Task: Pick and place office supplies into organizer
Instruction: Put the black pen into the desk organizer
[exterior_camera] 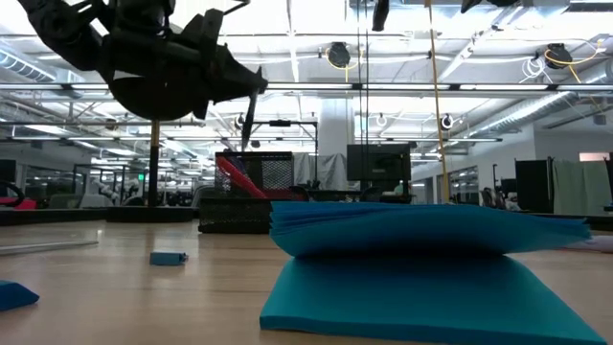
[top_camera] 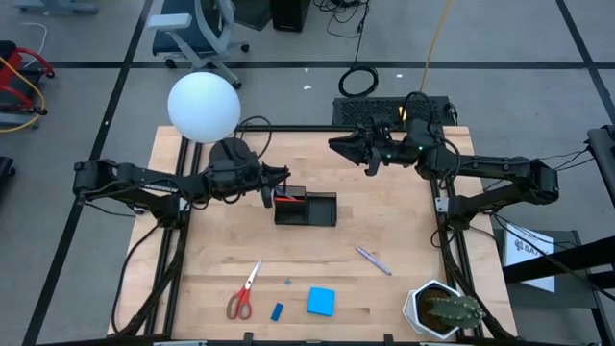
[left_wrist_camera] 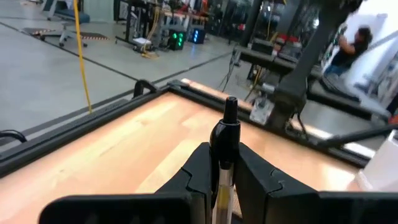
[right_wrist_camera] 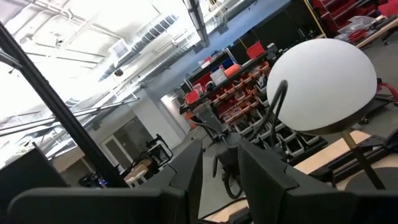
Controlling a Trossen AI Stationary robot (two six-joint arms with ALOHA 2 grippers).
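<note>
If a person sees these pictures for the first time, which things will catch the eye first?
First, the white globe lamp at the table's far left. Then the left gripper holding a thin black pen beside the black organizer, which already holds something red. Near the front edge lie the red-handled scissors and the blue notepad.

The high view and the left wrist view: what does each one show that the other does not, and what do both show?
Only the high view shows the organizer, the scissors, the blue notepad, the eraser and the purple pen. Only the left wrist view shows the fingers closed on the pen's clear barrel. Both show the left tool holding a thin black pen above the table.
</note>
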